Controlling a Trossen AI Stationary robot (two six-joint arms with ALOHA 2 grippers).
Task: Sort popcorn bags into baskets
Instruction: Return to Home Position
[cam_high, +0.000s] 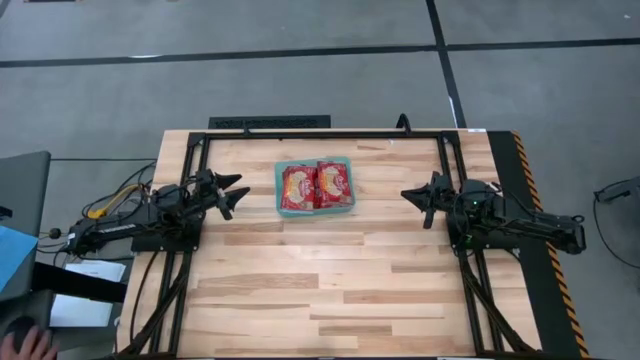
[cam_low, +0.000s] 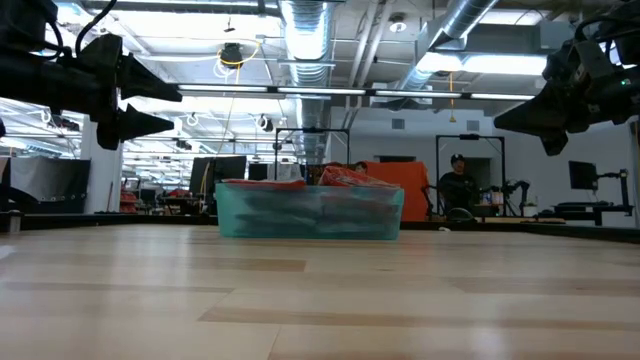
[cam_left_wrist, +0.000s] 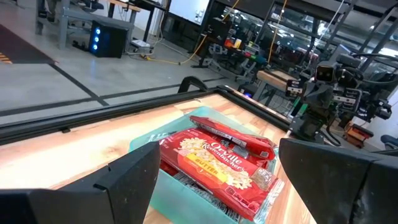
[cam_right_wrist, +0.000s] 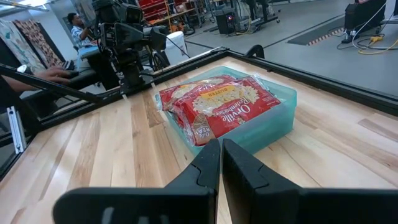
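Note:
A teal-green tray (cam_high: 281, 190) sits near the table's far middle, with red popcorn bags (cam_high: 316, 184) piled inside it, rising above its rim (cam_low: 310, 205). My left gripper (cam_high: 236, 194) hovers above the table to the tray's left, fingers open and pointing at it; its wrist view shows the bags (cam_left_wrist: 217, 162) between its spread fingers, farther off. My right gripper (cam_high: 408, 196) hovers to the tray's right, fingers shut and pointing at the bags (cam_right_wrist: 217, 106). Neither gripper touches anything.
A black metal frame (cam_high: 330, 134) runs along the table's far edge and down both sides beside the arm bases. Bare wood (cam_high: 330, 290) spreads between the tray and the near edge. A person's hand (cam_high: 30, 343) shows off the table's near left corner; a person (cam_low: 456, 185) sits in the room behind.

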